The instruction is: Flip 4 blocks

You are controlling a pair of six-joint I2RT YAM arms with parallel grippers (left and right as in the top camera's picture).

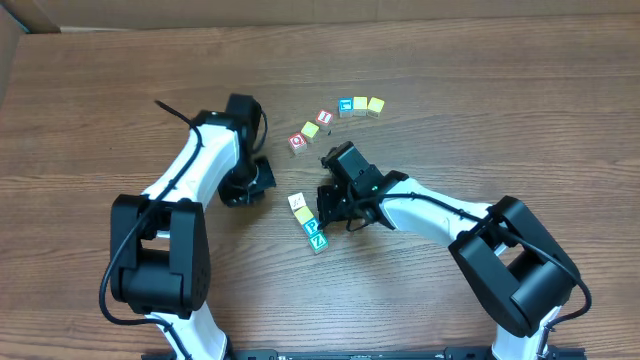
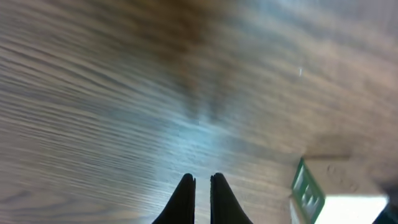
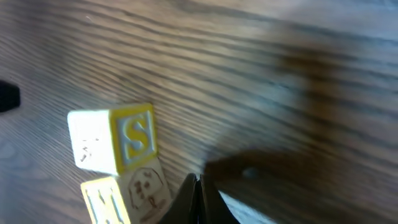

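Four small blocks lie in a slanted row mid-table: a whitish one (image 1: 297,201), a yellowish one (image 1: 303,214), a blue-faced P (image 1: 310,227) and a teal-green Z (image 1: 318,241). My right gripper (image 1: 326,199) is shut and empty, low over the table just right of the row's top end. In the right wrist view its tips (image 3: 198,179) sit beside a block with a yellow S side (image 3: 134,137) and a cream block with a drawn face (image 3: 148,185). My left gripper (image 1: 266,181) is left of the row, shut on nothing (image 2: 202,179); a green-faced block (image 2: 308,190) shows at that view's right edge.
More letter cubes lie behind the row: a red one (image 1: 298,142), a yellow one (image 1: 310,129), another red one (image 1: 323,118), and a line of a blue (image 1: 346,106) and two yellow cubes (image 1: 367,104). The wooden table (image 1: 500,120) spreads all around.
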